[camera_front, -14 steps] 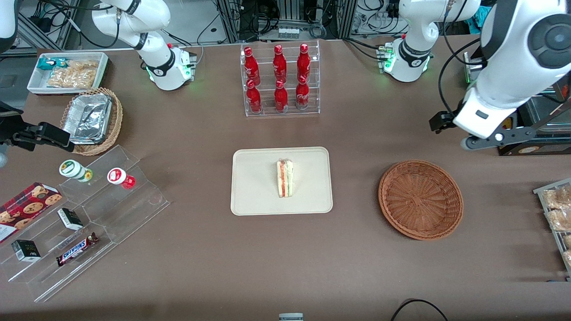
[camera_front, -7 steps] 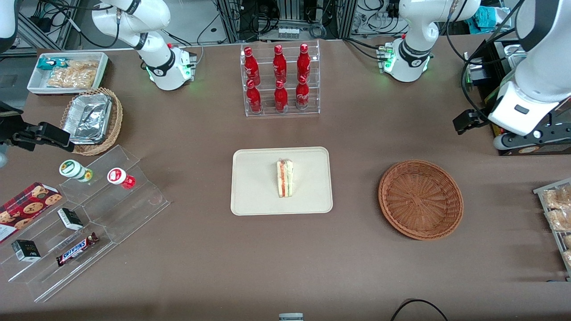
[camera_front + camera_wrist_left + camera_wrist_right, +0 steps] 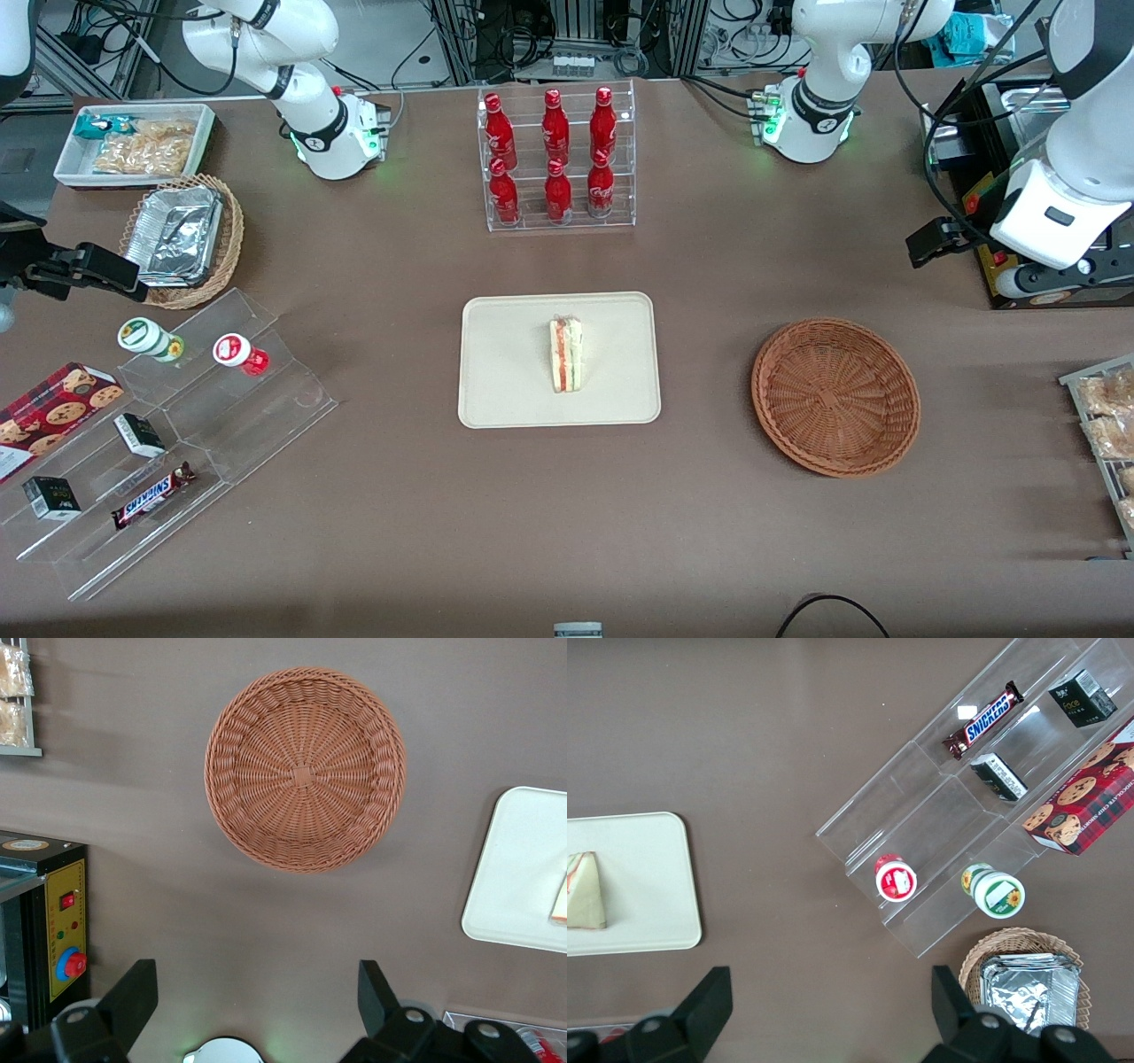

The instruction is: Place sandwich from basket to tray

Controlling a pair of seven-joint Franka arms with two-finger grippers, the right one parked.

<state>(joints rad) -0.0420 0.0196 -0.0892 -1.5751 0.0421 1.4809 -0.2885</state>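
sandwich [image 3: 566,354] lies on tray [image 3: 505,390], mid-desk; basket [image 3: 834,397] holds nothing. hand [image 3: 257,997], fingers spread wide and holding nothing, has pulled up and away toward the working arm's end of the desk over the last second. judgement: placement complete.

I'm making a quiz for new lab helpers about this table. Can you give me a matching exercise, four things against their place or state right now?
Things:
1. triangular white-bread sandwich
2. round reddish-brown wicker basket
3. flat cream rectangular tray
4. left arm's gripper

Places or states:
A. holds nothing, on the table toward the working arm's end
B. open, high above the table, fingers spread with nothing between them
C. lies on the tray
D. on the table nearer the front camera than the rack of red bottles

Pairs: 1-C, 2-A, 3-D, 4-B
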